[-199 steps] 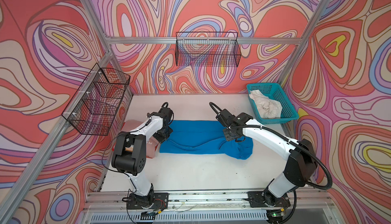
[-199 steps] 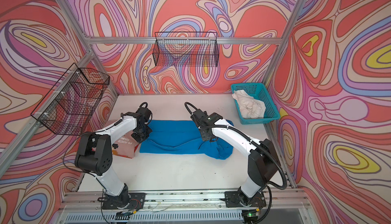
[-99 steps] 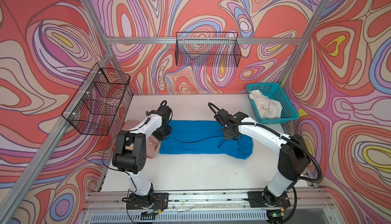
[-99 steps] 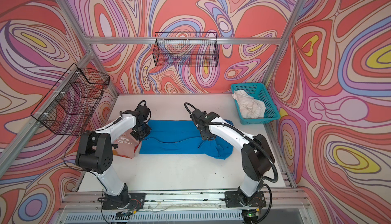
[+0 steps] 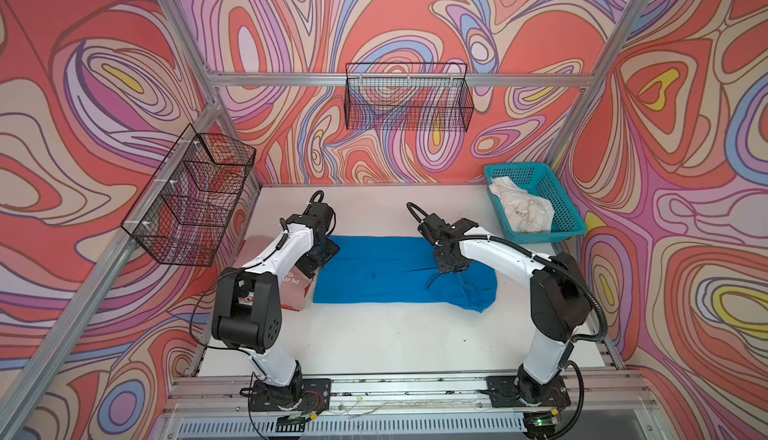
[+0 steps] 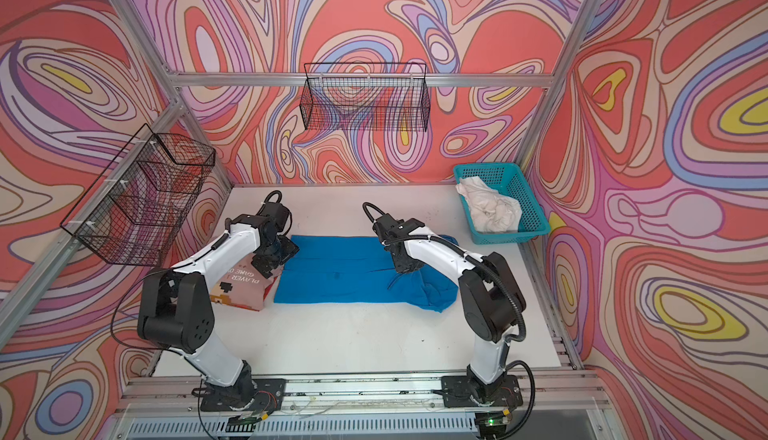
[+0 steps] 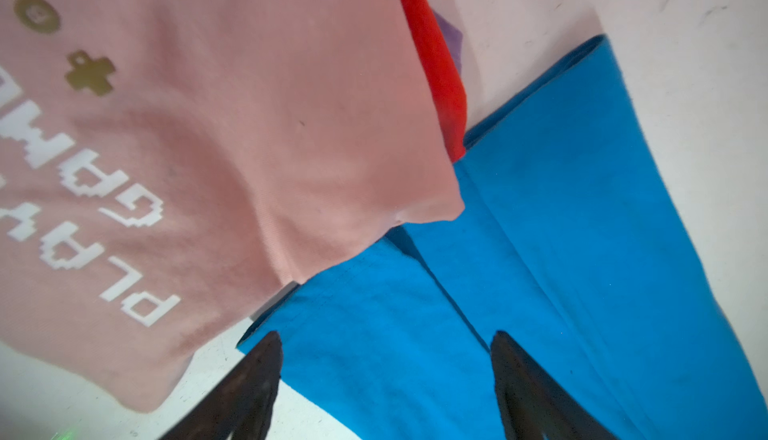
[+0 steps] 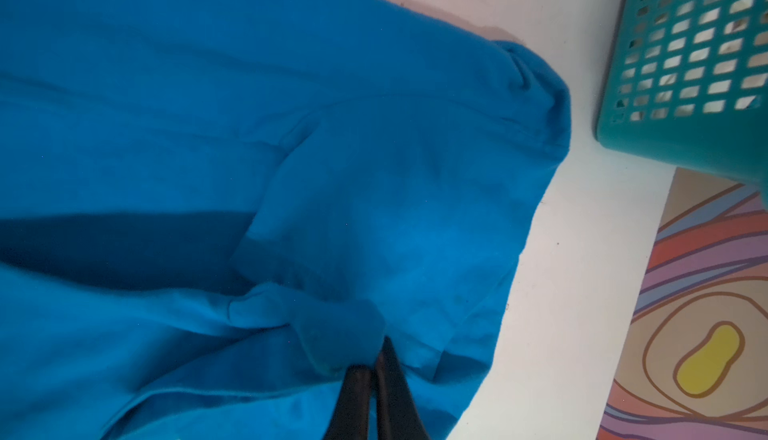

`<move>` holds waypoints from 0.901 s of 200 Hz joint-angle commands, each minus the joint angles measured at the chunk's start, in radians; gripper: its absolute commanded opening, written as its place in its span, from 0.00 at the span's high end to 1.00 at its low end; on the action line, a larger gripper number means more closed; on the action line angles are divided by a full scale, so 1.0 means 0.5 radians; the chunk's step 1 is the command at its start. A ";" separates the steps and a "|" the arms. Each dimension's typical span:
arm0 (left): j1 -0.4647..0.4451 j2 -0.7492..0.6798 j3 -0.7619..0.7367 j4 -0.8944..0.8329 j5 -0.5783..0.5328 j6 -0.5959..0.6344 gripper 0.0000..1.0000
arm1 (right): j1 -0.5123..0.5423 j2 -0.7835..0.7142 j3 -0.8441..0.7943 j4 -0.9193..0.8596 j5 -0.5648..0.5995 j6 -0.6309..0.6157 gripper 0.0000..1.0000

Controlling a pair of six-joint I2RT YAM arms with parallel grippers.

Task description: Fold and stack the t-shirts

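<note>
Left gripper [image 7: 384, 336] newly open over bright blue cloth t-shirt [image 5: 374, 267], right gripper [image 8: 380, 361] still pinching it, pale pink lettered t-shirt [image 6: 243, 288] partly behind left arm [image 6: 216, 257].

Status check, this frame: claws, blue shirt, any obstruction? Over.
Left claw open over left end of bright blue cloth t-shirt. Right claw shut on its right-side fold. Folded pale pink lettered t-shirt crowds the left end.

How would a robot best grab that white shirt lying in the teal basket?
Probably pinch a raised crease atop the crumpled white shirt, coming straight down from above: the walls of the basket fence in its sides, and the bunched folds stand up for fingers to close on.
</note>
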 commanded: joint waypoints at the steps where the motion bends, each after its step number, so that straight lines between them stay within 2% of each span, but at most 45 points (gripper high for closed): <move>1: 0.006 -0.088 -0.071 -0.045 0.011 0.031 0.18 | -0.034 0.059 0.027 0.043 0.009 -0.018 1.00; 69: -0.008 -0.147 -0.298 0.056 0.076 0.056 0.18 | -0.110 0.174 -0.050 0.089 0.026 0.045 1.00; 83: -0.008 -0.155 -0.331 0.074 0.091 0.054 0.17 | -0.110 0.119 -0.081 0.097 -0.015 0.075 0.87; 103: -0.007 -0.166 -0.358 0.083 0.101 0.064 0.17 | -0.108 -0.081 -0.153 0.152 -0.106 0.118 0.58; 109: -0.008 -0.169 -0.358 0.084 0.102 0.069 0.17 | -0.110 -0.136 -0.169 0.154 -0.144 0.128 0.46; 117: -0.008 -0.172 -0.357 0.087 0.096 0.075 0.17 | -0.112 -0.214 -0.182 0.141 -0.158 0.150 0.40; 145: -0.005 -0.176 -0.334 0.079 0.078 0.129 0.15 | -0.066 -0.464 -0.254 0.124 -0.149 0.207 0.39; 159: 0.003 -0.181 -0.312 0.066 0.077 0.168 0.12 | 0.047 -0.548 -0.318 0.138 -0.248 0.197 0.39; 180: 0.016 -0.189 -0.258 0.034 0.094 0.255 0.05 | 0.245 -0.575 -0.425 0.171 -0.278 0.281 0.42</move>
